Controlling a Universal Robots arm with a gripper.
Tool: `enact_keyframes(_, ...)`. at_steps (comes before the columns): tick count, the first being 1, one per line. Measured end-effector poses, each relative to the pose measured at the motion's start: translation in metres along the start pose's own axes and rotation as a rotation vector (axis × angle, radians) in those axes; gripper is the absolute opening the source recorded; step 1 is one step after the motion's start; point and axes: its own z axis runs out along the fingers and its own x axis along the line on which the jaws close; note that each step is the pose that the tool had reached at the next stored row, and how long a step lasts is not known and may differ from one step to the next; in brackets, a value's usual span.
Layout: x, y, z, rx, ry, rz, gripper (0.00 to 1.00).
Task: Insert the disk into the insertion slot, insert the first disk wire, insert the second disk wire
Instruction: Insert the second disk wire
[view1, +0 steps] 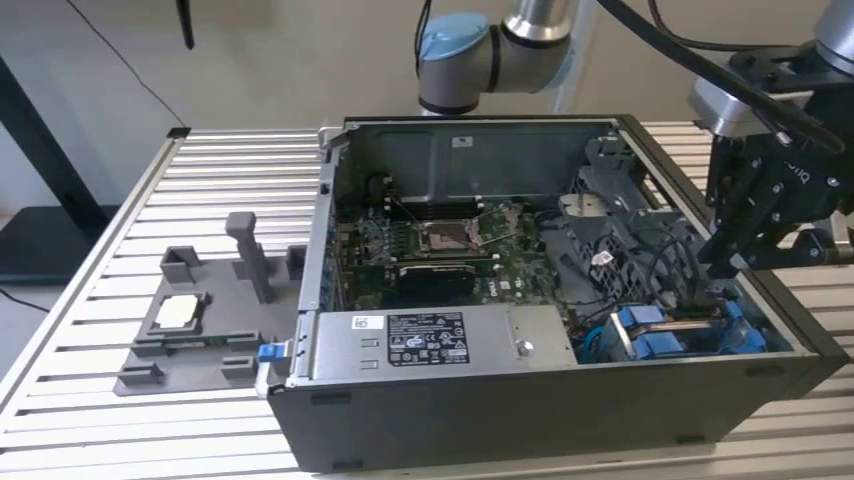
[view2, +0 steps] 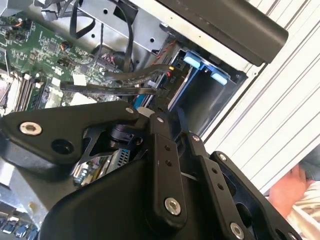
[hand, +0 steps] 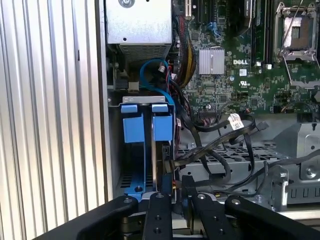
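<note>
The disk (view1: 657, 340) sits edge-up in its blue carrier (hand: 145, 127) inside the insertion slot (view1: 742, 336), at the case's front corner on the exterior view's right. My gripper (view1: 717, 275) hangs just over that bay. In both wrist views the fingertips (hand: 165, 186) are slightly apart and empty, clear of a flat black disk wire (view2: 135, 75) and the disk's end (view2: 172, 80). The wire (hand: 200, 157) trails off toward the motherboard.
The open dark case (view1: 534, 410) holds a silver power-supply box (view1: 427, 340), a green motherboard (view1: 441, 240) and loose black cables (hand: 240, 132). A grey fixture (view1: 200, 330) stands on the slatted table at the exterior view's left. A person's hand (view2: 292, 187) is beside the case.
</note>
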Motion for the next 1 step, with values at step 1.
enact_keyframes(1,0.0,0.0,0.0,0.0,-0.0001,0.0,0.24)
